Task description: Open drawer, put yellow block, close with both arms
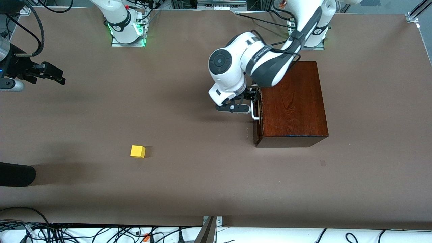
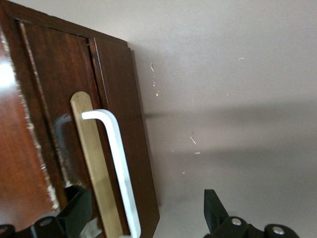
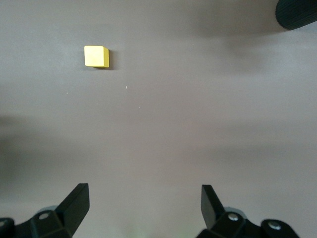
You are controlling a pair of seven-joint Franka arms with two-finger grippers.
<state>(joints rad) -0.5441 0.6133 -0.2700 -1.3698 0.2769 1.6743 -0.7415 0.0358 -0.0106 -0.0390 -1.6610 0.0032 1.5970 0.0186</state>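
Observation:
The dark mahogany box (image 1: 292, 101) stands toward the left arm's end of the table. Its drawer (image 1: 257, 130) looks pushed in, with the white handle (image 1: 255, 114) facing the right arm's end. My left gripper (image 1: 253, 96) is open at the drawer front, and the handle (image 2: 119, 163) lies between its fingers (image 2: 74, 208) without being clamped. The drawer front (image 2: 119, 94) fills the left half of that wrist view. The yellow block (image 1: 138, 151) sits on the table, nearer to the front camera than the box. My right gripper (image 1: 54, 75) is open and empty, up over the right arm's end of the table. The block (image 3: 96, 56) shows in its wrist view, well clear of the right gripper (image 3: 143, 203).
A black rounded object (image 1: 15, 173) reaches in at the table's edge at the right arm's end, and also shows in the right wrist view (image 3: 297, 12). Brown table (image 1: 202, 175) lies between block and box. Cables run along the front edge.

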